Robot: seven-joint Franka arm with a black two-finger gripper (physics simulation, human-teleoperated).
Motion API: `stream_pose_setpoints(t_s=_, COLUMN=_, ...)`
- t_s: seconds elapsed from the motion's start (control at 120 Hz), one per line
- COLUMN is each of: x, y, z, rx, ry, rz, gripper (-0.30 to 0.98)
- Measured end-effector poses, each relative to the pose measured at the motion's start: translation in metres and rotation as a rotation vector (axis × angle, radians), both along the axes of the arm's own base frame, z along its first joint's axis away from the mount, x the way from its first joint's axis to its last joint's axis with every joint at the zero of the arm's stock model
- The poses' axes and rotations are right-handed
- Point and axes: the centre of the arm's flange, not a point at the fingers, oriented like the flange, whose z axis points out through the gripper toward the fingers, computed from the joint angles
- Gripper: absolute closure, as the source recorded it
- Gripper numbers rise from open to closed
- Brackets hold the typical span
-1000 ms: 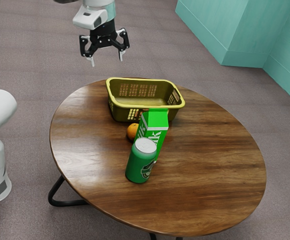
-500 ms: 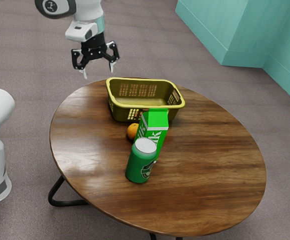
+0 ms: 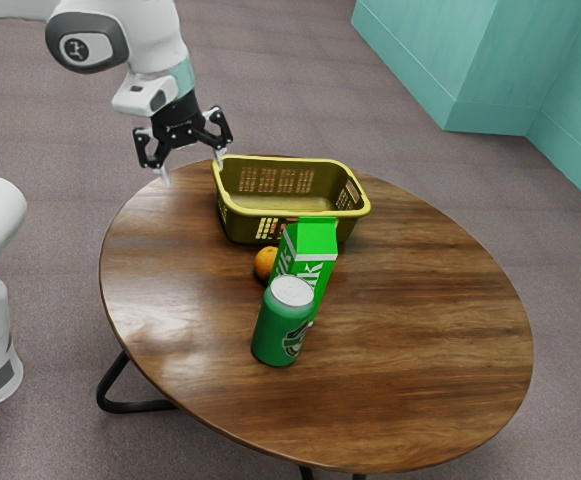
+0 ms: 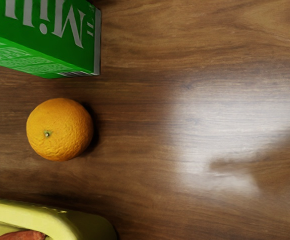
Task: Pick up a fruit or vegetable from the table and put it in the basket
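My gripper (image 3: pixel 192 166) hangs open above the table's far-left edge in the exterior view, beside the basket's left end, with nothing between its fingers. The orange (image 3: pixel 266 263) rests on the table between the basket (image 3: pixel 260 226) and the milk carton, partly hidden by the carton. In the wrist view the whole orange (image 4: pixel 60 129) shows, a small gap away from the carton and from the yellow basket rim (image 4: pixel 30 210). Something reddish-orange (image 4: pixel 21 235) lies inside the basket.
A green milk carton (image 3: pixel 312 252) stands right by the orange, and in the wrist view the carton (image 4: pixel 40 37) is close to it too. A green can (image 3: pixel 282 325) stands in front of the carton on the round wooden table (image 3: pixel 420 330).
My gripper has moved down and toward the exterior view's left, from above the floor behind the table to near the basket's left end. It has stayed open. The orange and basket have not moved.
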Motion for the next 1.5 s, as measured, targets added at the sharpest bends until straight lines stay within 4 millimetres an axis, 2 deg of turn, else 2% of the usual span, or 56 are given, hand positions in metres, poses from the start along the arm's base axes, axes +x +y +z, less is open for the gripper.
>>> stream_pose_setpoints(t_s=0.067, x=-0.001, y=-0.02, z=-0.002, rx=0.007, ry=-0.002, rz=-0.044, gripper=0.0)
stream_pose_setpoints(t_s=0.15, x=-0.001, y=-0.027, z=-0.008, rx=0.006, ry=0.007, rz=-0.052, gripper=0.0)
stream_pose_setpoints(t_s=0.383, x=0.004, y=-0.024, z=-0.025, rx=-0.009, ry=0.029, rz=-0.019, gripper=0.0)
stream_pose_setpoints(t_s=0.55, x=0.016, y=-0.022, z=-0.038, rx=-0.012, ry=0.056, rz=0.006, gripper=0.0)
stream_pose_setpoints(t_s=0.967, x=0.031, y=-0.036, z=-0.069, rx=-0.004, ry=0.089, rz=0.009, gripper=0.0)
stream_pose_setpoints(t_s=1.258, x=0.042, y=-0.045, z=-0.099, rx=-0.011, ry=0.13, rz=-0.002, gripper=0.0)
stream_pose_setpoints(t_s=1.5, x=0.051, y=-0.051, z=-0.108, rx=-0.005, ry=0.136, rz=-0.001, gripper=0.0)
